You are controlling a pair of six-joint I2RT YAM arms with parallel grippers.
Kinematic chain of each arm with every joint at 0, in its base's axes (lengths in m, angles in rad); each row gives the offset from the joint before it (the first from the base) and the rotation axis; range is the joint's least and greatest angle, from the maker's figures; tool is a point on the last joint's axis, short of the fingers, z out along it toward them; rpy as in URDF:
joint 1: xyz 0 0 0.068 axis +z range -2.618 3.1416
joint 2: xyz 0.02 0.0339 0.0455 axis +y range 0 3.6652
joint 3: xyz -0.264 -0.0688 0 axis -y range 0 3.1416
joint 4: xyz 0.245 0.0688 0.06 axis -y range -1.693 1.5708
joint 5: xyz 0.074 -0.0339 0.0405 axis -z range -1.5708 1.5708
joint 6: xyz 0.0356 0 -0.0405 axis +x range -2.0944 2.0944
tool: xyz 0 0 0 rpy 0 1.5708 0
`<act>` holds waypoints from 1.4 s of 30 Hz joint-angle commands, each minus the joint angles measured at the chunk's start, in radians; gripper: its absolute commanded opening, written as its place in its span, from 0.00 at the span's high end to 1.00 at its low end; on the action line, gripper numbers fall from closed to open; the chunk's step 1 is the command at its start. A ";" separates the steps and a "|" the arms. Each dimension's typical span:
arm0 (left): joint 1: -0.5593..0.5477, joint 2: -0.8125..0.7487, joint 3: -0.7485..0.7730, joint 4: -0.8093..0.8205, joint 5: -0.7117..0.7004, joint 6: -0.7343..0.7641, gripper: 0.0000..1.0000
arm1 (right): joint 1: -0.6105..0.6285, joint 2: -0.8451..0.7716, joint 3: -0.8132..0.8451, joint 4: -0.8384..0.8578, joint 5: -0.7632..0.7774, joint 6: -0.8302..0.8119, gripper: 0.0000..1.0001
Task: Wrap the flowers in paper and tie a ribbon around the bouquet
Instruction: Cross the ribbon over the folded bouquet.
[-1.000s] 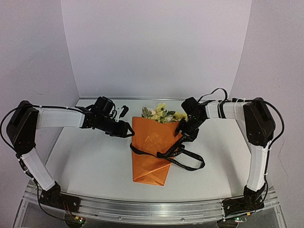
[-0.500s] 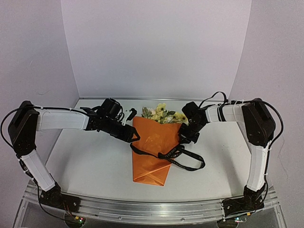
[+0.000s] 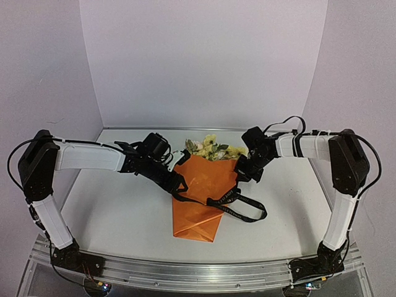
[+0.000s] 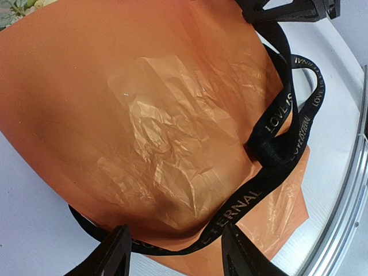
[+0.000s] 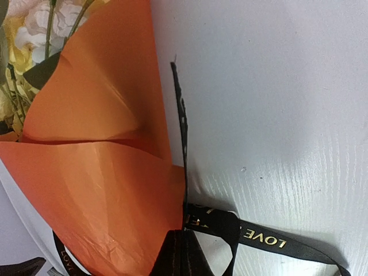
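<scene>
Ribbon [image 5: 261,240] pinched in our right gripper [image 5: 184,246] (left gripper [image 4: 174,242] gapes, straddling it); we'd best close low, pull evenly.

one bouquet [image 3: 198,219], one ribbon [image 4: 247,198], two grippers [image 3: 182,184] [image 3: 240,175]

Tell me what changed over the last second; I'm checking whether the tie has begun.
The right fingers closed on the ribbon at the right edge of the bouquet. The left fingers, open, slid right to its left edge, straddling the ribbon. Bouquet and flowers stayed put.
</scene>
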 commanded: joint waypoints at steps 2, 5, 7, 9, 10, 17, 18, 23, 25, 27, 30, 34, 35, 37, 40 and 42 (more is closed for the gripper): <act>-0.014 -0.006 0.009 -0.017 -0.005 0.114 0.44 | -0.003 -0.063 0.043 -0.068 0.014 -0.038 1.00; -0.024 -0.017 -0.015 -0.001 -0.008 0.173 0.43 | -0.003 -0.096 0.045 -0.101 0.031 -0.076 1.00; -0.029 -0.033 -0.041 0.032 -0.011 0.214 0.43 | -0.003 -0.113 0.052 -0.117 0.037 -0.106 1.00; -0.033 -0.050 -0.065 0.067 -0.010 0.259 0.43 | -0.002 -0.123 0.071 -0.136 0.039 -0.141 1.00; -0.034 -0.056 -0.075 0.085 -0.008 0.283 0.43 | -0.002 -0.124 0.083 -0.148 0.037 -0.152 1.00; -0.049 -0.103 -0.143 0.147 -0.001 0.414 0.43 | -0.003 -0.118 0.154 -0.200 0.018 -0.176 1.00; -0.052 -0.101 -0.144 0.149 -0.011 0.421 0.43 | -0.003 -0.117 0.159 -0.209 0.025 -0.176 1.00; -0.053 -0.071 -0.134 0.160 -0.015 0.445 0.45 | -0.002 -0.083 0.153 -0.223 0.023 -0.155 0.98; -0.054 -0.060 -0.128 0.165 0.005 0.451 0.46 | -0.002 -0.065 0.149 -0.223 0.020 -0.145 0.98; -0.055 -0.053 -0.114 0.147 0.001 0.458 0.46 | -0.003 -0.051 0.146 -0.223 0.026 -0.143 0.97; -0.057 -0.067 -0.095 0.096 -0.018 0.459 0.44 | -0.008 -0.033 0.142 -0.223 0.027 -0.144 0.93; -0.064 -0.103 -0.130 0.075 -0.062 0.477 0.40 | -0.012 -0.025 0.132 -0.222 0.030 -0.147 0.87; -0.065 -0.104 -0.137 0.069 -0.074 0.483 0.40 | -0.012 -0.023 0.131 -0.220 0.030 -0.147 0.85; -0.069 -0.099 -0.145 0.049 -0.100 0.490 0.41 | -0.012 -0.019 0.130 -0.219 0.027 -0.147 0.84; -0.073 -0.109 -0.164 0.033 -0.122 0.487 0.41 | -0.012 -0.017 0.127 -0.215 0.022 -0.144 0.82; -0.076 -0.130 -0.187 0.029 -0.131 0.482 0.41 | -0.012 -0.021 0.118 -0.212 0.022 -0.143 0.79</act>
